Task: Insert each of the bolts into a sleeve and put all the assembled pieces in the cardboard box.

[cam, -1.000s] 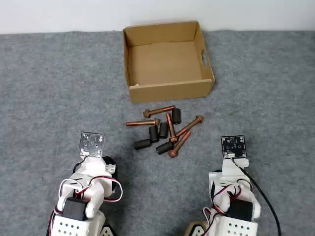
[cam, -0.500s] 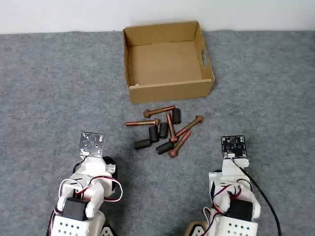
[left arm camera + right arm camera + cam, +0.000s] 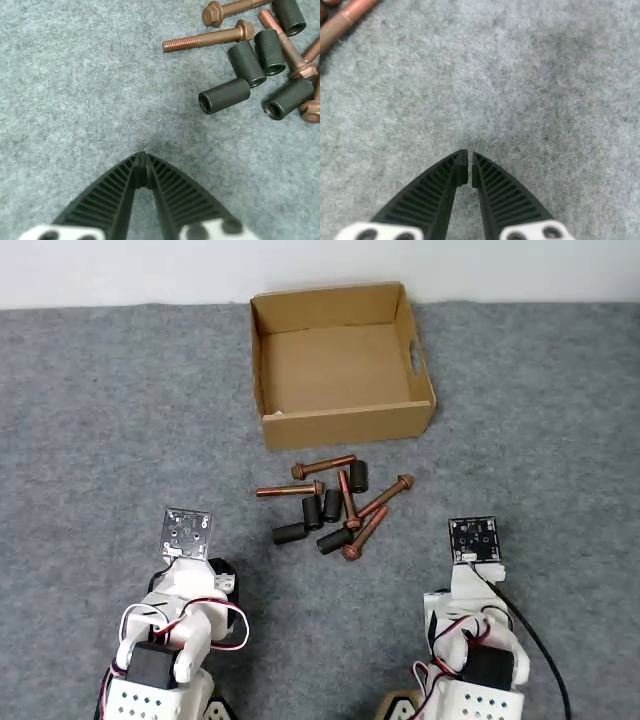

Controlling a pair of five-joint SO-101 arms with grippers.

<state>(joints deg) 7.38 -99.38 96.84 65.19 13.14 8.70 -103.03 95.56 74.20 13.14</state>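
Note:
Several copper bolts (image 3: 320, 467) and several black sleeves (image 3: 289, 533) lie mixed in a pile on the grey carpet, just in front of the open cardboard box (image 3: 340, 420). Both arms sit folded back at the near edge. My left gripper (image 3: 142, 159) is shut and holds nothing, over bare carpet short of the pile; the nearest sleeve (image 3: 224, 95) and a bolt (image 3: 207, 39) lie beyond it. My right gripper (image 3: 469, 159) is shut too, with nothing in it, and a bolt's shaft (image 3: 342, 22) lies off to its side.
The box's floor (image 3: 335, 365) holds nothing, and its right wall has a hand slot (image 3: 414, 357). Grey carpet (image 3: 110, 420) spreads wide to both sides of the pile. A black cable (image 3: 535, 640) runs along the right arm.

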